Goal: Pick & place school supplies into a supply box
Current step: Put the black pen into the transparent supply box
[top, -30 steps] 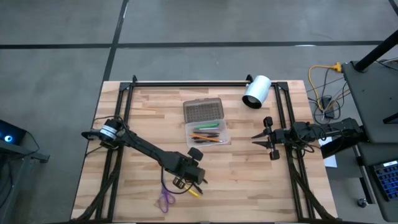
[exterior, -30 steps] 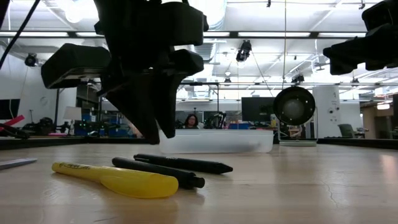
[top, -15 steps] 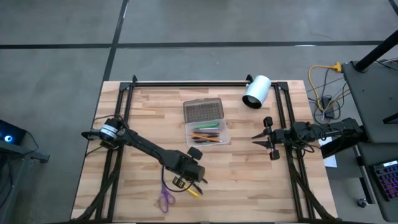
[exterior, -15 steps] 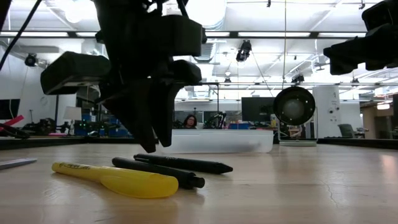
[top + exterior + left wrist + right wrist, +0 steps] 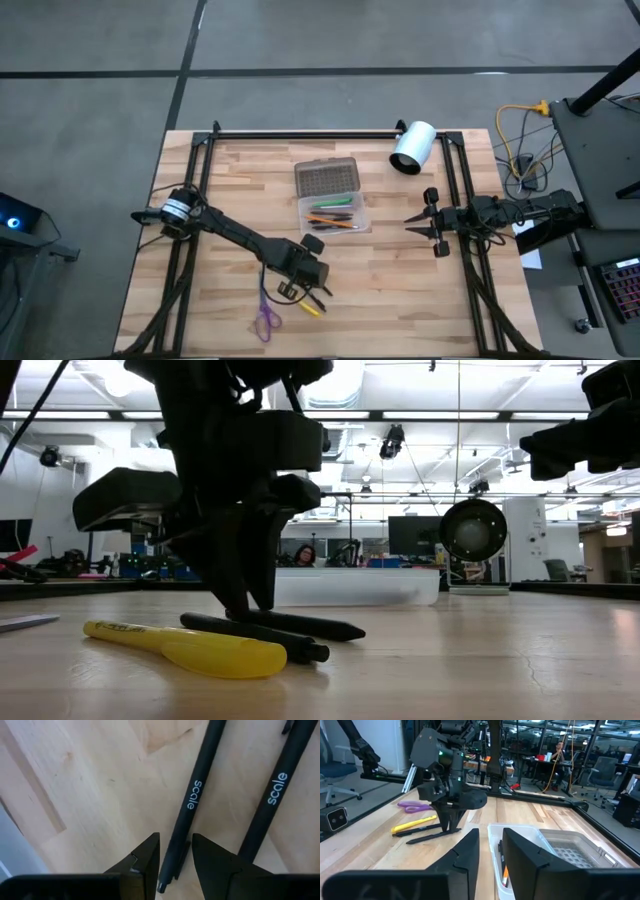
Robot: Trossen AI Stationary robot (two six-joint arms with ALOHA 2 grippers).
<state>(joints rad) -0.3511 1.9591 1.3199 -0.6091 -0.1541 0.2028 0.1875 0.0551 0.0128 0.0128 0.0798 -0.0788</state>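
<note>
Lying side by side on the tabletop near its front edge, two slim black pens are seen, each printed with the word "scale" in pale lettering. The farther black pen is straddled at its end by the left claw, whose fingers are apart on either side of the barrel, not yet pressed onto it. The second black pen lies just beside the first, outside the fingers. In the low view the left claw is shown pointing straight down, its tips at the pens. A yellow pen lies just in front of the black ones; small dark print is carried on its barrel but cannot be read. Purple-handled scissors rest near the front edge, close to the pens.

The supply box is placed near the middle of the tabletop: a clear shallow tray in which green, orange and black pens are already held, with a grey textured lid laid open behind it. A white cylinder lies toward the back right corner.

The right claw is held above the tabletop to the right of the box, its fingers slightly apart and nothing between them.

The tabletop is made of pale wooden planks framed by black rails. A grey floor surrounds it, and beyond, a workshop with desks, monitors, ceiling lights and a seated person is visible.
</note>
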